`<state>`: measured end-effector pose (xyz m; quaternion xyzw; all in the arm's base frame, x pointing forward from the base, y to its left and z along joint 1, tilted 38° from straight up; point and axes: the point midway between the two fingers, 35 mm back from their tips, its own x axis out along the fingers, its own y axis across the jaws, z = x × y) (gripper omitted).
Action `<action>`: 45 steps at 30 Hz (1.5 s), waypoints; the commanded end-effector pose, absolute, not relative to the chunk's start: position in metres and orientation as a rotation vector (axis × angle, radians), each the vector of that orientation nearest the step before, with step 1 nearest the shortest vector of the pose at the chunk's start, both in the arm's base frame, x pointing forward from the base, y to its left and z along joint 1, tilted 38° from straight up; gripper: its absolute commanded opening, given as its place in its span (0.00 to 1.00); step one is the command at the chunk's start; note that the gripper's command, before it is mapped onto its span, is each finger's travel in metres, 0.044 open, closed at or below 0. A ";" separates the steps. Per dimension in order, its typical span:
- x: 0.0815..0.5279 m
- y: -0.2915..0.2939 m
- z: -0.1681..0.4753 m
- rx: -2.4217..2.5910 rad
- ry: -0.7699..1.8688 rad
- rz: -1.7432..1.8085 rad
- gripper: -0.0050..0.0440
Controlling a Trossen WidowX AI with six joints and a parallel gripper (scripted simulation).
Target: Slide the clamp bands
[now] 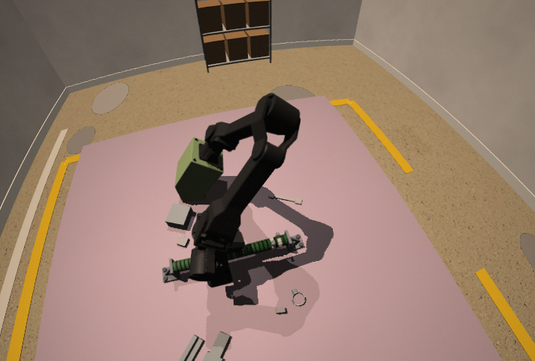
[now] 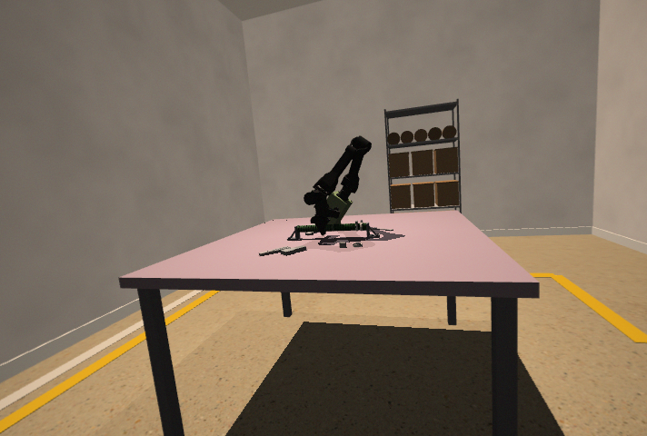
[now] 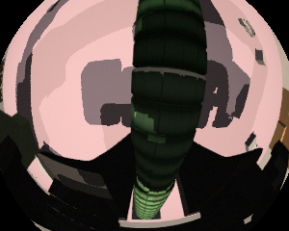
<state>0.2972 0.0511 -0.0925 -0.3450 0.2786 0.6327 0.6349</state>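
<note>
A green ribbed hose [image 1: 257, 247] [image 2: 344, 226] [image 3: 160, 26] lies across a low grey fixture [image 1: 297, 243] on the pink table [image 1: 361, 213]. One steel clamp band [image 1: 279, 240] sits on the hose near its right end. I cannot see the second band; the arm covers the left half of the hose. My gripper [image 1: 208, 270] [image 3: 153, 133] points down over the left part of the hose and is shut on it. In the wrist view the hose looks pinched narrower between the dark fingers. The mender inside is hidden.
A green box [image 1: 197, 170] stands behind the arm. A grey block [image 1: 179, 215] and a small block [image 1: 182, 241] lie behind the hose. A loose ring [image 1: 298, 298], a small piece [image 1: 281, 310], a thin tool [image 1: 287, 198] and grey bars [image 1: 208, 347] lie around.
</note>
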 end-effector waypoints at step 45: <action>0.299 0.027 -0.100 -0.783 0.638 1.445 1.00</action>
